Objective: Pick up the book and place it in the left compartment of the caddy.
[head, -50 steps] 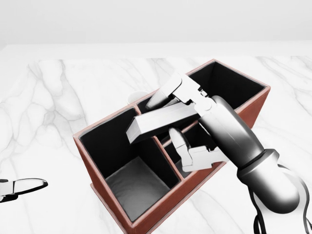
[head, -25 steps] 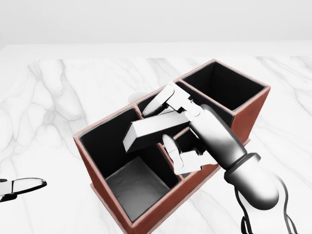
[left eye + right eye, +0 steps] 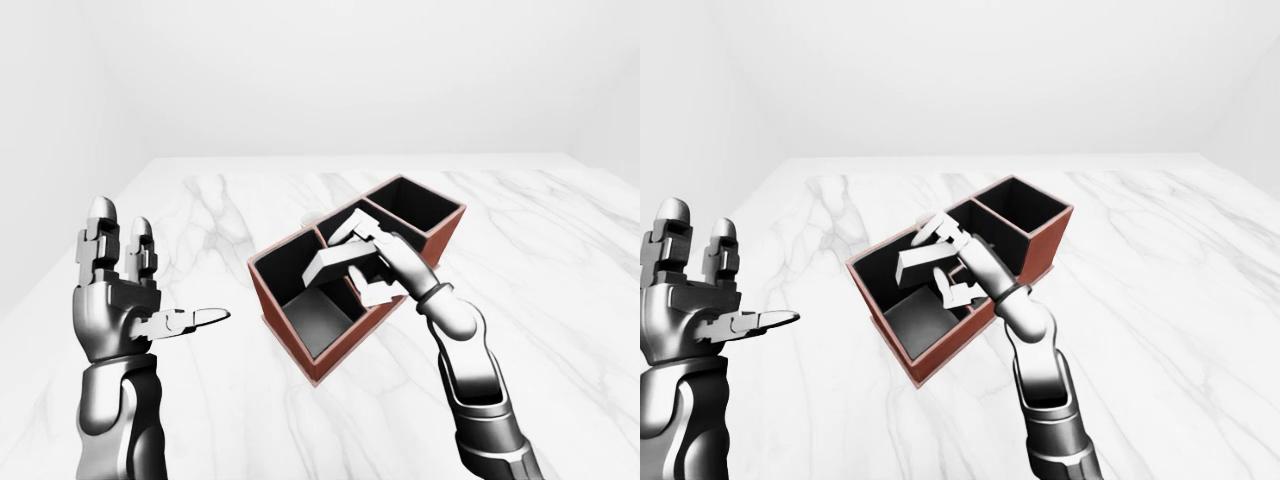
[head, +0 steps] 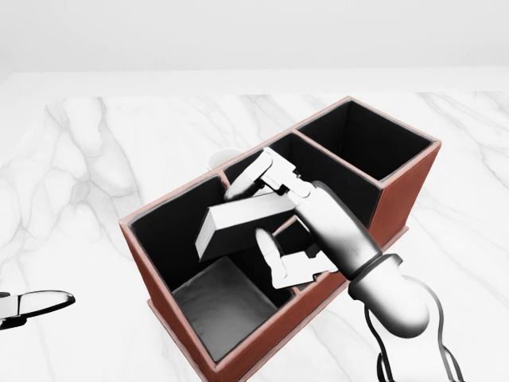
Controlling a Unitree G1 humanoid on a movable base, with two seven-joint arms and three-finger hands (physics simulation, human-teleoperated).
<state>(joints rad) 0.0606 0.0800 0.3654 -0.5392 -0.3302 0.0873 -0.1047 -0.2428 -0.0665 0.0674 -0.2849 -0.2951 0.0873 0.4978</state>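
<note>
your left hand [image 3: 115, 300] is raised at the left of the left-eye view, well apart from everything, its fingers [image 3: 100, 240] spread and empty, thumb pointing toward the caddy [image 4: 171, 322]. it poses little risk where it is, but if you swing it in carelessly it could nudge the caddy on the bench [image 4: 87, 159], and the target would shift under the book.

moving right, the left compartment [image 4: 219, 306] is the large one at the lower left of the head view, and it looks empty. the book [image 4: 238, 216] hangs over it, tilted, its lower left end dipping toward the opening and its other end in your grip. as i judge it, the main danger is here: the book lies slantwise across the compartment, so if you let go now it may catch on the rim or the divider [image 4: 274, 267] and end up wedged or leaning out rather than settling inside.

further right, your right hand [image 4: 290, 219] is pinching the book, two fingers over the top and the thumb [image 4: 270, 255] under it. the thumb sits very close to the divider; whether it touches i cannot tell. lowering straight down could jam the thumb or wrist on that wall, or tip the book into the smaller middle compartment [image 4: 318, 183]. the hold is near one end, so the free end may also swing if the pinch slackens.
</note>
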